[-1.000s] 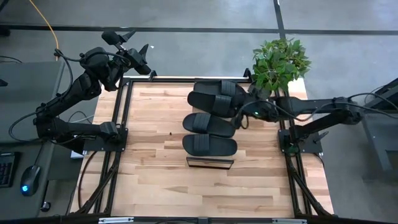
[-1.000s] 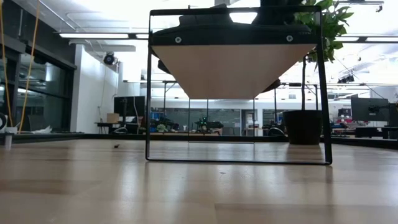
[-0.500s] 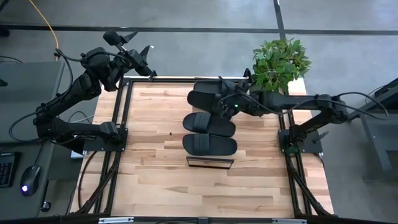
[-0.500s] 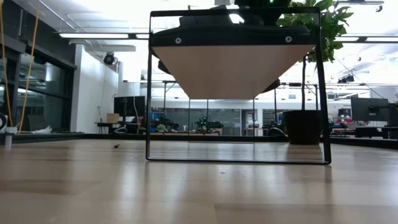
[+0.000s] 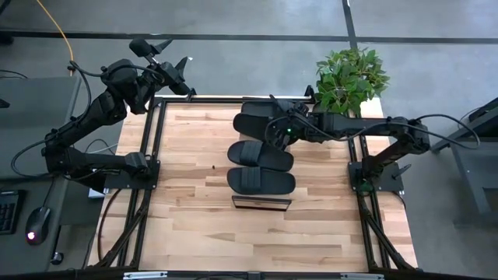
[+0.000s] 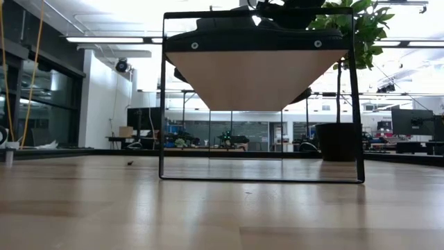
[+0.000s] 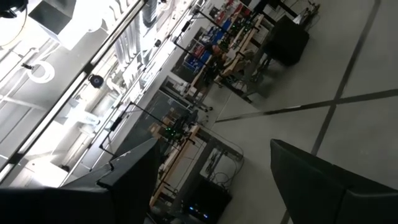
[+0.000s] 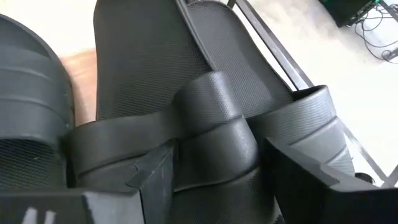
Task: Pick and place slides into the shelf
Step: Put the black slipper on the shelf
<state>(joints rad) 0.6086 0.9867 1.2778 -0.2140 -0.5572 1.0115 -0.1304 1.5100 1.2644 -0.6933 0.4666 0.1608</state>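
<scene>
4 black slides sit in a row on the shelf [image 5: 261, 204], which stands on the tabletop [image 5: 194, 225] near its middle and runs from near to far. In the high view only the shelf's near dark edge shows, just in front of the nearest slide [image 5: 261, 180]. The second slide [image 5: 261, 155] lies right behind it. The third slide [image 5: 257, 124] and the fourth slide [image 5: 264, 109] are at the far end, overlapping each other close to the tabletop's far edge.

The right pincer [image 5: 277, 129] reaches in from the right, over the 2 far slides. In the right wrist view its fingers [image 8: 155, 171] stand apart, released, on either side of the raised strap of a slide [image 8: 211, 118], gripping nothing.

The left pincer [image 5: 180, 76] hangs beyond the far-left corner of the tabletop, well apart from the slides, its fingers [image 7: 134, 171] spread and empty.

From the low view, the shelf's dark frame [image 6: 164, 97] stands on the tabletop, with its light-wood board [image 6: 257, 76] high up and slides on top.

A potted plant [image 5: 350, 78] stands at the far-right corner.
</scene>
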